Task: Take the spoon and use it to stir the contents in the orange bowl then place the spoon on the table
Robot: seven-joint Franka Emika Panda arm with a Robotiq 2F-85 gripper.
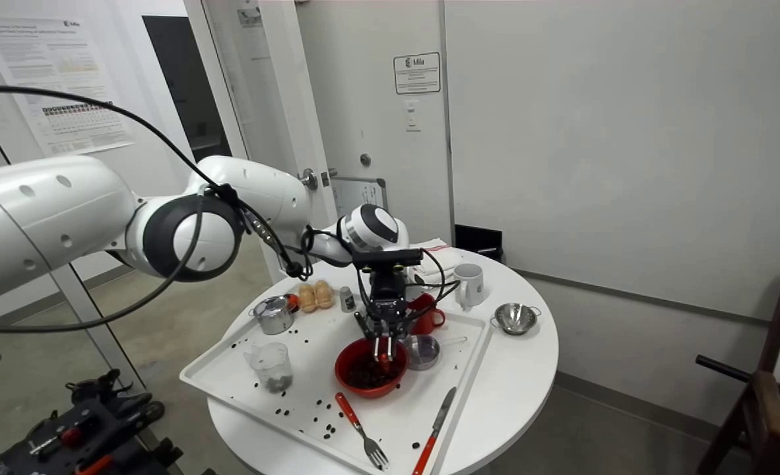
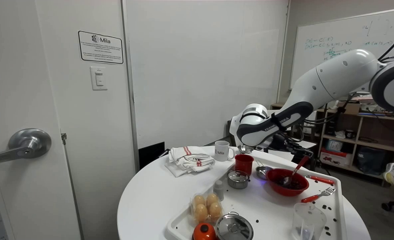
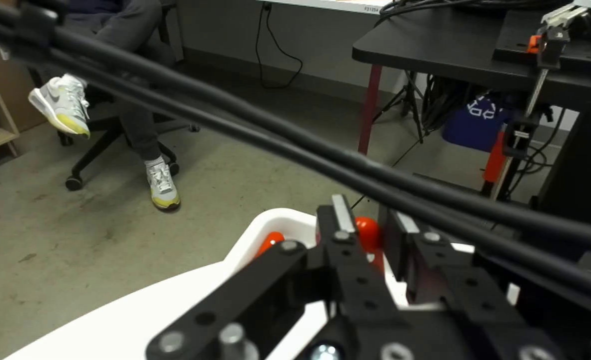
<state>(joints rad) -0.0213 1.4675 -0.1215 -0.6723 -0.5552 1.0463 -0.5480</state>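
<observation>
**Red-handled spoon slants in the orange bowl, its handle in the gripper**

In an exterior view, with the clock face centred on the orange bowl, folded towels lie on the round white table between nine and ten o'clock. A white Mila mug and a red mug stand toward ten, the red one nearer; a small metal pan sits just beside the bowl along that same line.

The bowl stands on a white tray and contains dark, bean-like pieces. The spoon is inside it. Its head is shiny metal, lying among the pieces; its handle is bright red and rises past the rim.

The long axis is tilted, neither upright nor flat: the head points down between seven and eight o'clock, the handle up between one and two.

At the handle's upper end the gripper's fingers stand narrow, pinched on it; the wrist view shows red-orange between them.

Farther right, a clear measuring jug stands at five, a fork lies near four with tines toward two, and a red-handled knife lies at three.
</observation>
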